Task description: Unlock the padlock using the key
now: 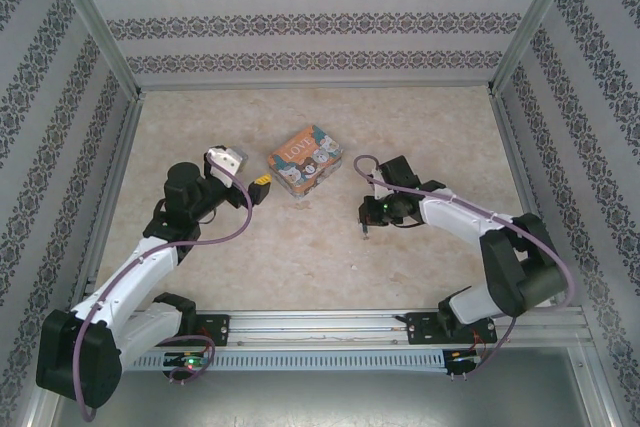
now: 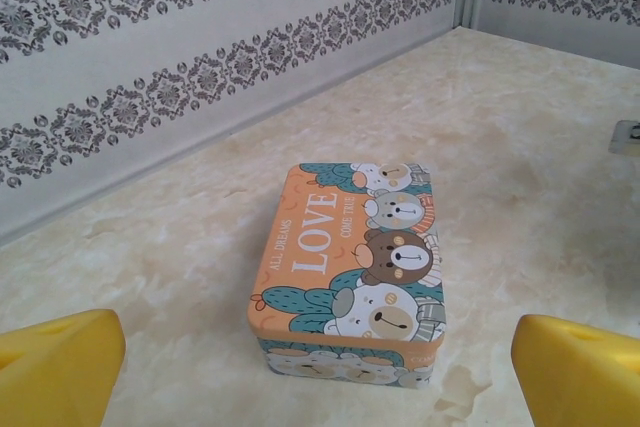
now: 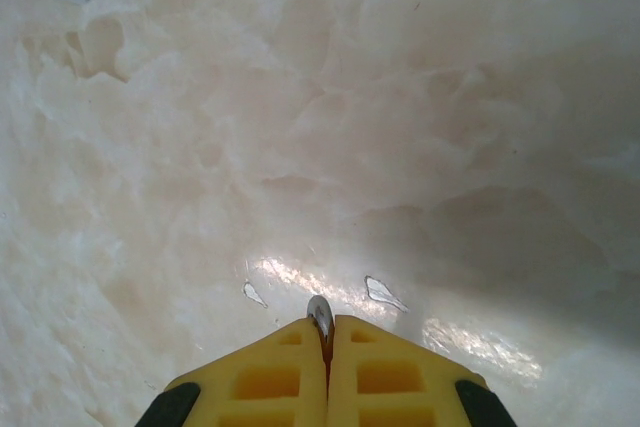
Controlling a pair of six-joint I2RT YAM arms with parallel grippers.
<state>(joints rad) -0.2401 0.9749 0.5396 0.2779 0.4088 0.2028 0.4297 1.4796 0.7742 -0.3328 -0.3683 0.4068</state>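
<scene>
My right gripper points down at the marbled tabletop and is shut on the key. Only the key's small silvery tip sticks out between the yellow fingers, just above the surface. From above, this gripper hangs right of centre, a short way right of the tin. My left gripper sits at the tin's left end, and its yellow fingertips stand wide open with nothing between them. The padlock is hidden.
A colourful "LOVE" cartoon-bear tin lies shut in the middle of the table, also right ahead of the left gripper. Patterned walls enclose the back and sides. A rail runs along the near edge.
</scene>
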